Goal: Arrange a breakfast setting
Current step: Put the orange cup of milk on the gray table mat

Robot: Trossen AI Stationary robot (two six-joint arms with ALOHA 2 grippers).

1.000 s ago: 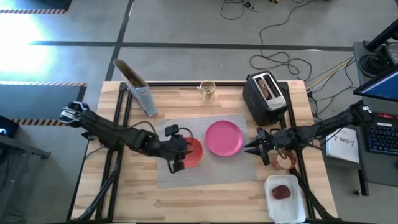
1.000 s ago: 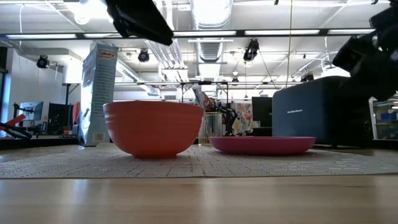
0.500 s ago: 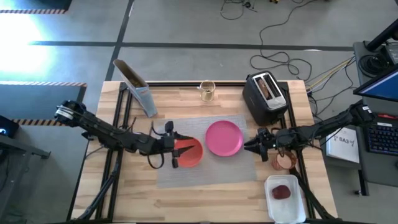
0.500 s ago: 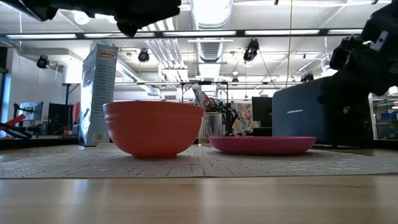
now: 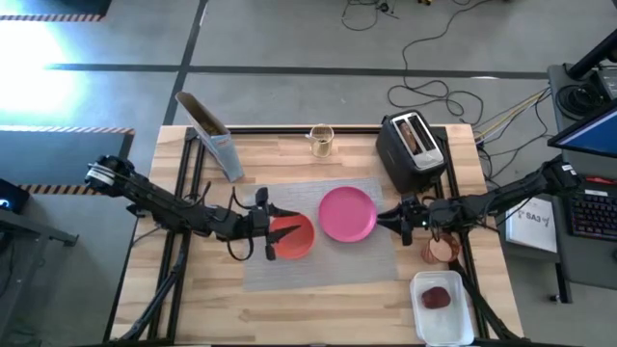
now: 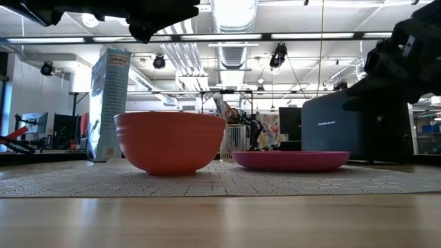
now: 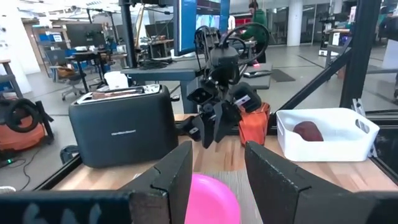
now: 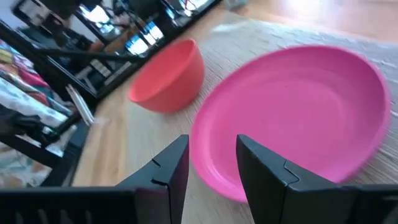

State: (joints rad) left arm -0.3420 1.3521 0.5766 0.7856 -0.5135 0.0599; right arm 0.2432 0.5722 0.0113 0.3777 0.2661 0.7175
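Placemat [image 5: 318, 260] bears plate [image 5: 347, 214] beside right fingers [image 5: 388, 220], spread.

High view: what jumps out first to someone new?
The pink plate and the red-orange bowl sit side by side on the grey placemat at mid-table. The left gripper, open, hovers at the bowl's left edge, while the right gripper, also open, points at the plate's right rim. Behind, a black toaster holds toast.
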